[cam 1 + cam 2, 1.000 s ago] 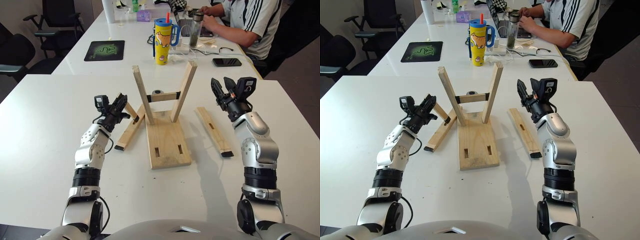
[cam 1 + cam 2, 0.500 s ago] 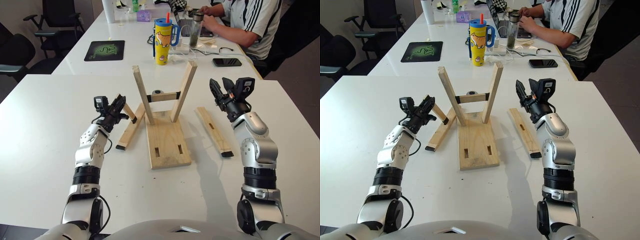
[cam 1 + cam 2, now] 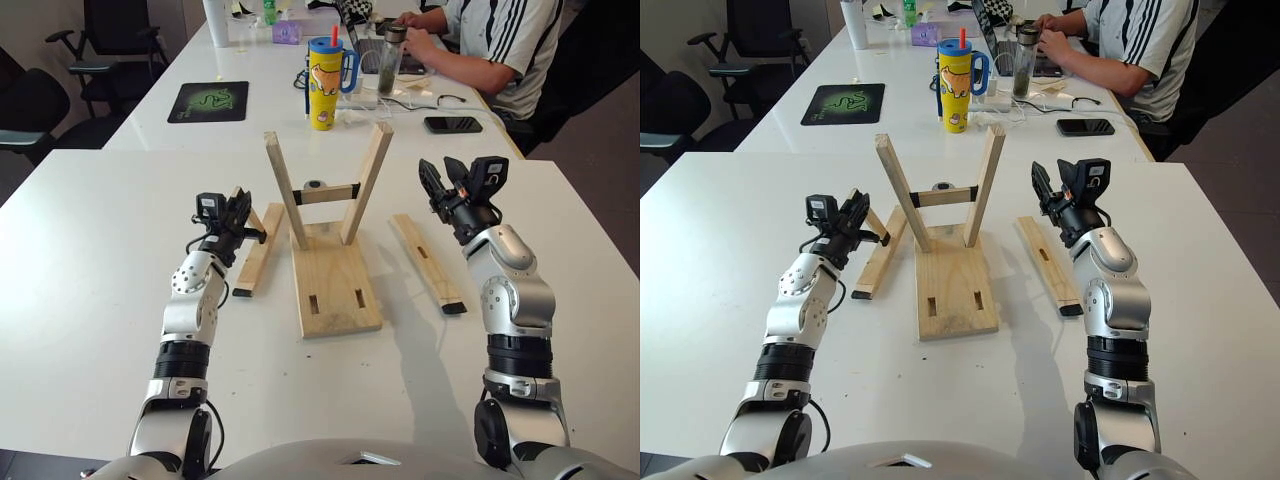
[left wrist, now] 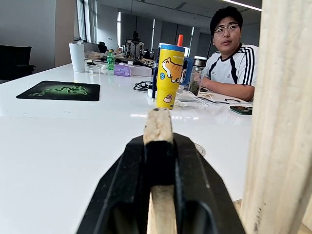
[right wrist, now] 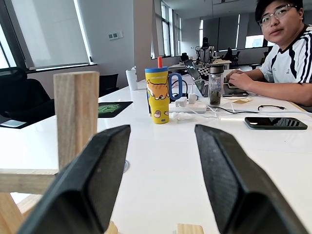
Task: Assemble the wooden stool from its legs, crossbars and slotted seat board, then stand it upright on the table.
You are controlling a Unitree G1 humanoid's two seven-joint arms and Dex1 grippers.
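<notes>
The slotted seat board lies flat mid-table. Two legs stand up from its far end, joined by a crossbar. Left of the board lies a loose leg with a thin crossbar standing up from near its middle. My left gripper is shut on that crossbar well above the table. A second loose leg lies to the right of the board. My right gripper hangs open above this leg's far end. In the right wrist view an upright leg stands beyond the open fingers.
On the adjoining table behind stand a yellow tumbler, a dark mouse mat, a phone and a bottle, where a seated person works. The near half of my table is bare white surface.
My left gripper has shifted slightly right and away from me with the crossbar, swinging the loose left leg more parallel to the seat board. The right arm has barely moved.
</notes>
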